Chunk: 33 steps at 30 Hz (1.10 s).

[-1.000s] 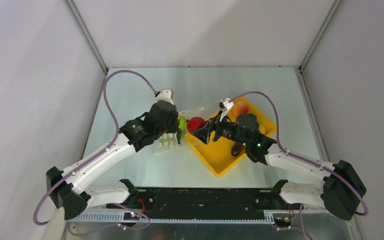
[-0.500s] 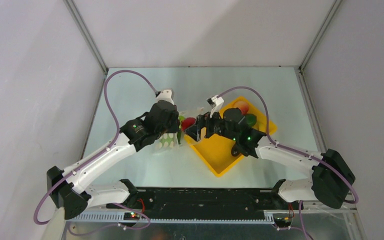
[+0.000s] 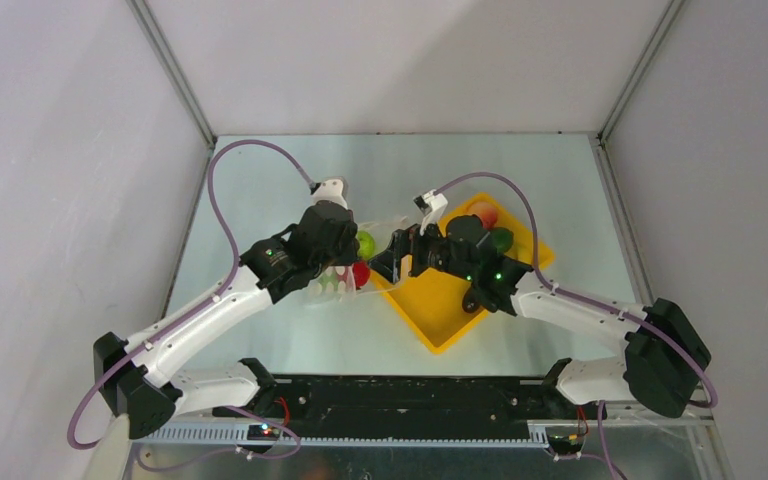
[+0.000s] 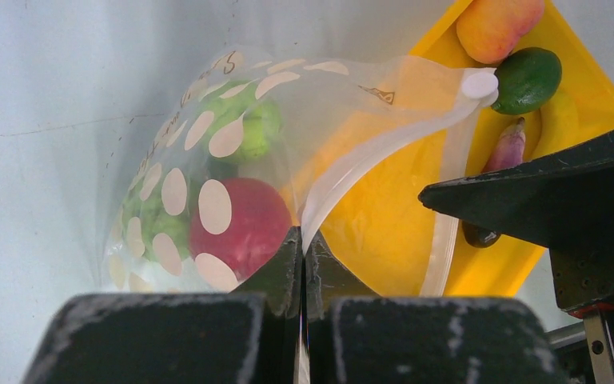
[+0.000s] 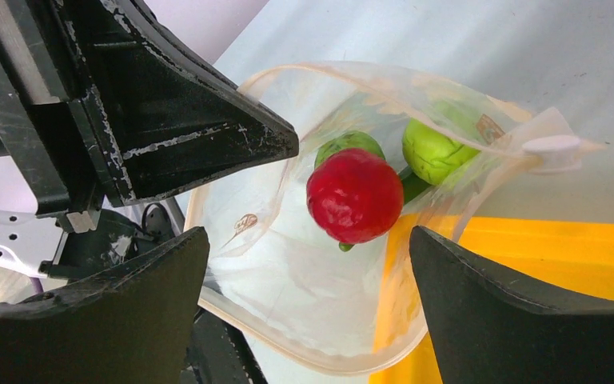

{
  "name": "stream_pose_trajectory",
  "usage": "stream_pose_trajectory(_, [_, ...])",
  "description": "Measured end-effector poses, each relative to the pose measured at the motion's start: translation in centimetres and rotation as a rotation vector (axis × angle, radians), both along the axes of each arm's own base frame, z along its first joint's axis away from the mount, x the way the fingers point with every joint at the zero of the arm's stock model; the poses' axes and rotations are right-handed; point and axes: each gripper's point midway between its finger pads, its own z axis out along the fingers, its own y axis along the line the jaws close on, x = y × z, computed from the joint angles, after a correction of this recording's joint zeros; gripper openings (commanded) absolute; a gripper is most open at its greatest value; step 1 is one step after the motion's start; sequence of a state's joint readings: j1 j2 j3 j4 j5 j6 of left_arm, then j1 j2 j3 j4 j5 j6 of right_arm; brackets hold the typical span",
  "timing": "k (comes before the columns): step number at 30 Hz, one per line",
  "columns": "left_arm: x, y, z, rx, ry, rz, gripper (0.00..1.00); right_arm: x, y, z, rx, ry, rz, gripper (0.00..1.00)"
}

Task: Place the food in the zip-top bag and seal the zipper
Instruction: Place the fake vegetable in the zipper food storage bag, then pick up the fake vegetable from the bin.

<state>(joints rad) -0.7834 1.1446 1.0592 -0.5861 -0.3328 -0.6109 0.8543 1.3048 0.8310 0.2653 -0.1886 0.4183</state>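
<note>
Left hand (image 4: 302, 244) pinches zip-top bag (image 4: 232, 136), its small print (image 4: 376, 94) illegible.

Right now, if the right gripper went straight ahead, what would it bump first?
Probably the red tomato inside the zip-top bag, straight ahead of the open right gripper. Depth is unclear, so the bag's film might touch first.

Noted: a yellow tray (image 3: 438, 312), set cornerwise on the pale desk (image 3: 270, 175), is seen beneath and to the right of the right tool (image 3: 392, 258). White enclosure walls (image 3: 410, 60) are seen well beyond the tool.
</note>
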Motion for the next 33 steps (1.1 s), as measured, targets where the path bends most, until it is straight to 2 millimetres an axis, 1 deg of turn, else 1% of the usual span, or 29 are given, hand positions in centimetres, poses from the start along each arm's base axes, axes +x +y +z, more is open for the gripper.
stream_pose_trajectory(4, [0.1, 0.2, 0.0, 0.007, -0.006, 0.011, 0.0, -0.2, -0.3, 0.3, -0.001, 0.001, -0.002, 1.0])
stream_pose_trajectory(8, [0.3, 1.2, 0.1, 0.034, -0.021, 0.048, 0.0, -0.4, -1.3, 1.7, 0.009, -0.017, -0.029, 1.0])
stream_pose_trajectory(12, [0.6, 2.8, 1.1, 0.049, -0.062, 0.108, 0.0, -0.1, -3.2, 3.2, 0.011, -0.034, -0.112, 0.99])
stream_pose_trajectory(14, [0.7, 4.2, 1.7, 0.063, -0.082, 0.153, 0.0, 0.5, -4.7, 3.5, 0.007, -0.023, -0.182, 1.0])
stream_pose_trajectory(15, [0.8, 5.0, 2.0, 0.075, -0.092, 0.184, 0.0, 1.0, -5.7, 3.3, -0.001, -0.004, -0.234, 0.99])
stream_pose_trajectory(18, [1.1, 7.0, 2.6, 0.109, -0.11, 0.266, 0.0, 3.0, -9.2, 2.0, -0.035, 0.084, -0.4, 1.0])
stream_pose_trajectory(20, [1.1, 8.3, 2.9, 0.136, -0.116, 0.323, 0.0, 4.2, -12.1, 0.0, -0.072, 0.177, -0.522, 0.99])
stream_pose_trajectory(22, [0.9, 9.3, 3.2, 0.159, -0.118, 0.368, 0.0, 4.6, -14.7, -2.1, -0.12, 0.266, -0.63, 0.99])
stream_pose_trajectory(24, [0.8, 10.2, 3.6, 0.175, -0.125, 0.403, 0.0, 4.3, -16.3, -3.6, -0.166, 0.327, -0.691, 1.0])
stream_pose_trajectory(27, [0.6, 10.7, 3.7, 0.18, -0.133, 0.419, 0.0, 3.2, -17.7, -5.6, -0.237, 0.399, -0.734, 1.0])
stream_pose_trajectory(33, [0.2, 10.6, 3.7, 0.133, -0.151, 0.405, 0.0, 1.6, -19.2, -9.5, -0.371, 0.543, -0.798, 0.99])
